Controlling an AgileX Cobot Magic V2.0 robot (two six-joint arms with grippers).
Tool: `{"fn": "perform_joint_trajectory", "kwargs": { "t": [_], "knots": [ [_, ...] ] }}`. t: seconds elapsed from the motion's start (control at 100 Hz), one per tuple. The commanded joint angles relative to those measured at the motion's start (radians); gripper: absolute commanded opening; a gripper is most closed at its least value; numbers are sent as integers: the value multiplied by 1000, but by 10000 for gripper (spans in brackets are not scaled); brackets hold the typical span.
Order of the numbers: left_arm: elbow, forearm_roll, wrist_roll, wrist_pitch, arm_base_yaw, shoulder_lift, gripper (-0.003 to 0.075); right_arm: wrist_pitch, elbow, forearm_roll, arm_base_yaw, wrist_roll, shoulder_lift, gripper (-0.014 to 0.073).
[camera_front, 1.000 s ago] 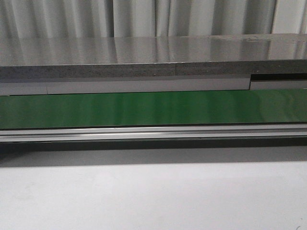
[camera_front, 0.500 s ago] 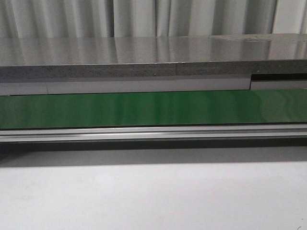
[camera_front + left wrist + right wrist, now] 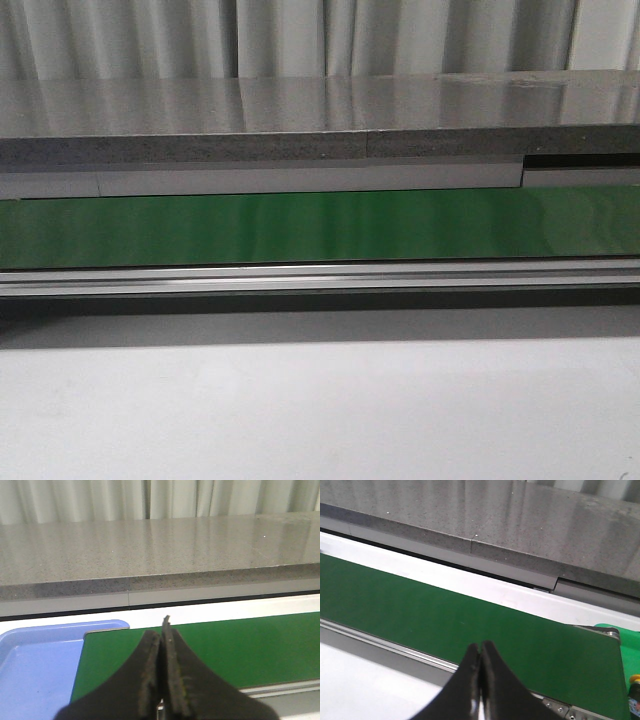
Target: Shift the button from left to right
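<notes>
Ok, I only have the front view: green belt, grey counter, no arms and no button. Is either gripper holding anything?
Observer: The left gripper is shut with nothing between its fingers, above the green belt.
Operator: And the right one?
Observer: The right gripper is also shut and empty.
Operator: Any sign of the part itself?
Observer: Probably the button. The right wrist view shows an orange-yellow cap on a dark body just past the belt's end, mostly cut off by the picture's edge.
</notes>
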Motion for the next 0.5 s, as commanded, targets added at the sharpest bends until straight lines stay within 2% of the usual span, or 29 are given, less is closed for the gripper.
{"fn": "perform_joint_trajectory", "kwargs": {
  "t": [0.0,0.49],
  "knots": [
    [-30,-11,-4,-83,-4,7,-20,-61,-26,28,2,2,5,-68],
    [-30,-11,-4,-83,-4,7,-20,-66,-23,59,2,2,5,-68]
  ]
}}
